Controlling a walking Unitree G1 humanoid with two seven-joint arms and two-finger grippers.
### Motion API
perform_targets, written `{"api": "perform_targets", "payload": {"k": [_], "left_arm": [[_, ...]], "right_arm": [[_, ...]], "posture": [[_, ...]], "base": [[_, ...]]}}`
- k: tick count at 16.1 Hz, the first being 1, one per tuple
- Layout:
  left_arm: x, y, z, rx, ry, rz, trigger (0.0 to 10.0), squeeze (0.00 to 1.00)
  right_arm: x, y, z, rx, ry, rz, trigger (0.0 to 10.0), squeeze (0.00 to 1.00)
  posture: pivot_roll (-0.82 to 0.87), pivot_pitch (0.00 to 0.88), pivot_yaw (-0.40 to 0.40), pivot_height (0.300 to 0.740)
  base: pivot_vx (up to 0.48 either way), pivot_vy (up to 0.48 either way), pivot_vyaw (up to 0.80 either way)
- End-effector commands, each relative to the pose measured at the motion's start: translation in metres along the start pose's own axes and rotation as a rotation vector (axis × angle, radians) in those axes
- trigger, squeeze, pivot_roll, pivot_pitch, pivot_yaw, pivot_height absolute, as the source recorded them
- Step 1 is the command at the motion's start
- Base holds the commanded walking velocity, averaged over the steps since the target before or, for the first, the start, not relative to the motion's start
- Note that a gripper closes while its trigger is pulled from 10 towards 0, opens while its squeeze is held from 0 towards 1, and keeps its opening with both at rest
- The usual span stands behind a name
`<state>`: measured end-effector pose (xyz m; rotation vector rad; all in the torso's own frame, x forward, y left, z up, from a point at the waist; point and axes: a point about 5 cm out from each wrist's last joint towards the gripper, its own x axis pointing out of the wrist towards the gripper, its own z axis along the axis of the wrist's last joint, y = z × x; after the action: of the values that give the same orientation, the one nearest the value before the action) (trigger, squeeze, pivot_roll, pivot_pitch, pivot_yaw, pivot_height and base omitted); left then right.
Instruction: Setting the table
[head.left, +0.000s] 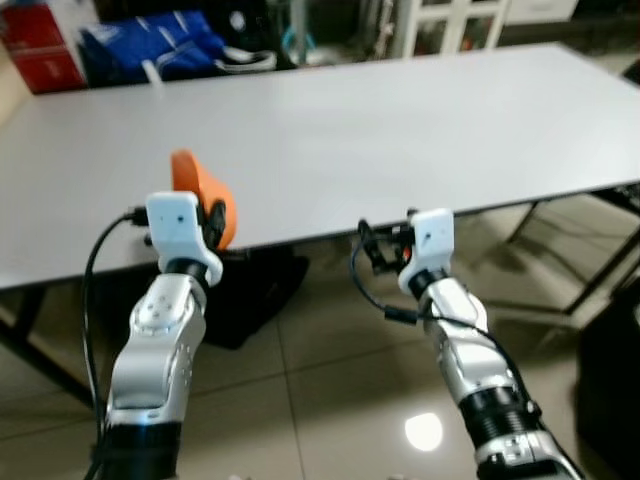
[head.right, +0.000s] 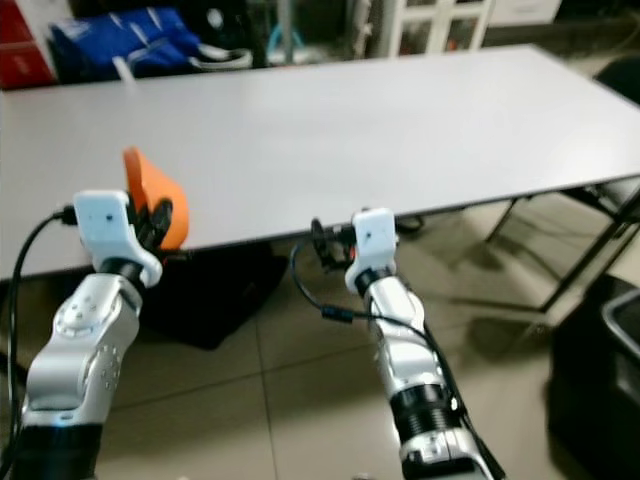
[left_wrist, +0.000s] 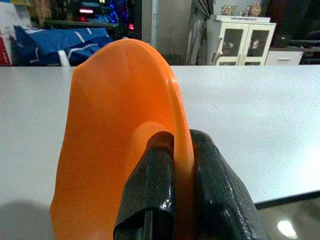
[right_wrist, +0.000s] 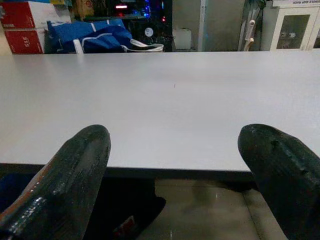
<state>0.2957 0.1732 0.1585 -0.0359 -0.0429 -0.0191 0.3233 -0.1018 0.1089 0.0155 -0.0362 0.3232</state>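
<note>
**So the plate's on edge and the surface is straight ahead**

Basically the whole next move hangs on one thing: the orange plate (left_wrist: 120, 135) is held upright on its rim, not flat. The left gripper (left_wrist: 182, 195) has its fingers (left_wrist: 150, 195) pinched on the plate's lower edge, one on each face, and the plate stands just over the near edge of the grey surface (head.left: 400, 130) — towards the robot's left end of it. The bare top runs forward and to the right from there.

My guess is the wrist needs to roll so the plate's face turns down before it goes onto the top.

The right gripper (right_wrist: 175, 165) sits at the near edge too, fingers spread wide with nothing between them — it's well apart from the plate, so the left arm is clearly the one doing this.
</note>
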Motion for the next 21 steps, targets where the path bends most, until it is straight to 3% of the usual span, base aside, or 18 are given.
{"api": "perform_targets", "payload": {"k": [1, 10, 15, 17, 21], "left_arm": [[0.000, 0.008, 0.018, 0.026, -0.087, 0.026, 0.0, 0.00], [0.003, 0.008, 0.017, 0.060, -0.073, 0.024, 0.0, 0.00], [0.006, 0.004, 0.019, 0.121, -0.066, -0.013, 0.0, 0.00], [0.008, 0.006, 0.022, 0.103, -0.079, -0.007, 0.0, 0.00], [0.012, 0.010, 0.028, 0.129, -0.091, 0.000, 0.0, 0.00]], "right_arm": [[0.003, 0.009, 0.004, 0.001, -0.013, 0.029, 10.0, 0.00], [0.003, 0.011, 0.002, -0.001, -0.004, 0.032, 10.0, 0.00], [0.003, 0.011, 0.001, 0.000, -0.003, 0.034, 10.0, 0.00], [0.003, 0.012, 0.001, 0.004, -0.003, 0.034, 10.0, 0.00], [0.002, 0.013, 0.000, 0.007, -0.002, 0.035, 10.0, 0.00]], "posture": [[-0.06, 0.000, 0.053, 0.740], [-0.06, 0.000, 0.056, 0.740], [-0.07, 0.000, 0.058, 0.740], [-0.07, 0.000, 0.061, 0.740], [-0.07, 0.000, 0.064, 0.740]], "base": [[0.472, 0.000, 0.00], [0.480, 0.000, 0.00], [0.480, 0.000, 0.00], [0.480, 0.000, 0.00], [0.000, 0.000, 0.00]]}}
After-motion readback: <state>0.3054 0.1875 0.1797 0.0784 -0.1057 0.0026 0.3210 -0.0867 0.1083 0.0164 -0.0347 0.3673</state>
